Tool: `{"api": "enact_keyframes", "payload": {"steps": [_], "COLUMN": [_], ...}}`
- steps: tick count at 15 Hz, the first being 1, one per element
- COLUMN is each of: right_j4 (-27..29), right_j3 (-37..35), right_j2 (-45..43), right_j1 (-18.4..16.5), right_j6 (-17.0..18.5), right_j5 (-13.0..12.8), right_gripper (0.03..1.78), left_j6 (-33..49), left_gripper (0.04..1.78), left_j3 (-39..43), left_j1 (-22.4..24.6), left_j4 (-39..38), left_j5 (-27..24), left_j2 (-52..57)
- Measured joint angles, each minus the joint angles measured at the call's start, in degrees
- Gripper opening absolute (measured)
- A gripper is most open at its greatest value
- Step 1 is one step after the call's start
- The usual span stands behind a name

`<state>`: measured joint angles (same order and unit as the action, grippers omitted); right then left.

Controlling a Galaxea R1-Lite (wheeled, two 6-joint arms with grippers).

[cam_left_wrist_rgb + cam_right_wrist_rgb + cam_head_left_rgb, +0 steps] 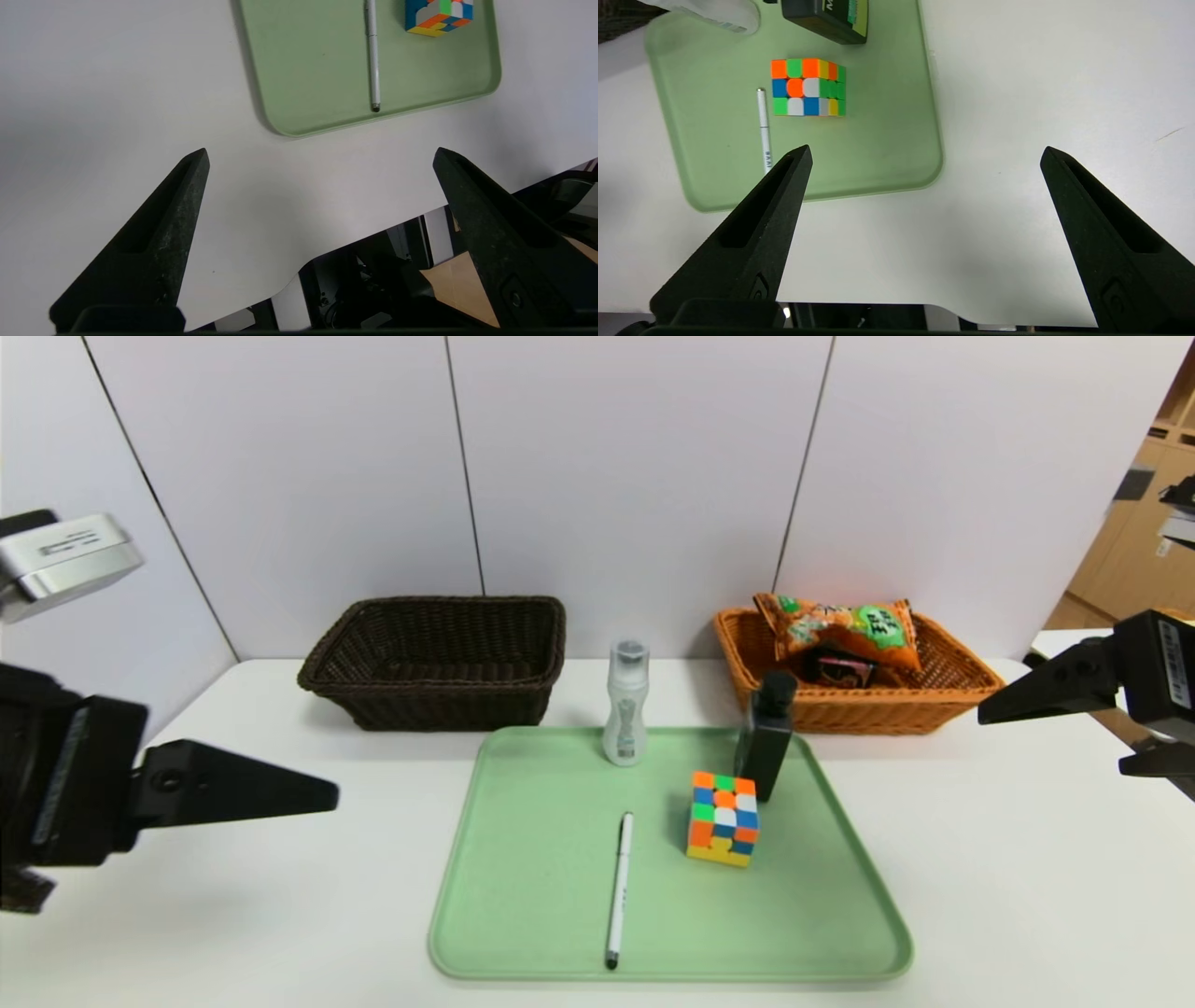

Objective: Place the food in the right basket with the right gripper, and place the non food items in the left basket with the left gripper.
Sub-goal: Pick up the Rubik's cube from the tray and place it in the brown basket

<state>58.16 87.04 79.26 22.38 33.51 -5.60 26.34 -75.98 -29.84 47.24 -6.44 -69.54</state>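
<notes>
Baskets sat at the back of the white table (1027, 859) against pale wall panels (635, 476): the dark left basket (439, 658) bare inside, the orange right basket (943, 695) holding a snack bag (840, 625). On the green tray (541, 896) between them stood a black bottle (767, 737) and a clear bottle (625, 714), with a puzzle cube (724, 819) and pen (619, 887). My left gripper (320, 161) and right gripper (924, 154) hung over the table's sides, jaws spread wide, grasping nothing.

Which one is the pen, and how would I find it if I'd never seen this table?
Look for the green tray in the middle of the white table, in front of the two baskets. The pen lies flat near the tray's front edge, to the left of the colourful puzzle cube. It is the only long, thin white stick there; the clear bottle and black bottle stand upright.
</notes>
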Motion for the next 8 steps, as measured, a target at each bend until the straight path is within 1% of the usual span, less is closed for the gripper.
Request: {"api": "enact_keyframes", "payload": {"steps": [1, 2, 3, 5, 6, 8], "right_j4": [-0.9, -1.1, -1.2, -1.7, -2.9, -7.0], "right_j3": [-1.5, -2.8, -4.1, -6.9, -8.3, -11.2], "right_j2": [-0.9, -1.7, -2.6, -4.2, -4.7, -5.6], "right_j1": [0.4, 0.6, 0.7, 0.5, 0.3, 0.1], "right_j6": [-1.2, -1.7, -1.9, -1.9, -1.9, -1.5], "right_j5": [-0.5, -0.8, -1.2, -1.4, -1.4, -1.4], "right_gripper": [1.69, 1.69, 1.69, 1.69, 1.69, 1.69], "left_j6": [0.8, 1.4, 2.2, 5.3, 7.1, 9.7], "left_gripper": [1.69, 1.69, 1.69, 1.69, 1.69, 1.69], "left_j3": [-3.2, -6.2, -9.7, -17.7, -21.7, -28.9], "left_j1": [-3.2, -5.9, -8.3, -12.4, -14.2, -17.8], "left_j4": [0.4, 0.6, 0.6, 0.9, 1.1, 1.3], "left_j5": [2.2, 4.6, 6.7, 9.3, 10.3, 12.1], "left_j2": [-3.5, -7.1, -11.2, -19.1, -22.9, -30.3]}}
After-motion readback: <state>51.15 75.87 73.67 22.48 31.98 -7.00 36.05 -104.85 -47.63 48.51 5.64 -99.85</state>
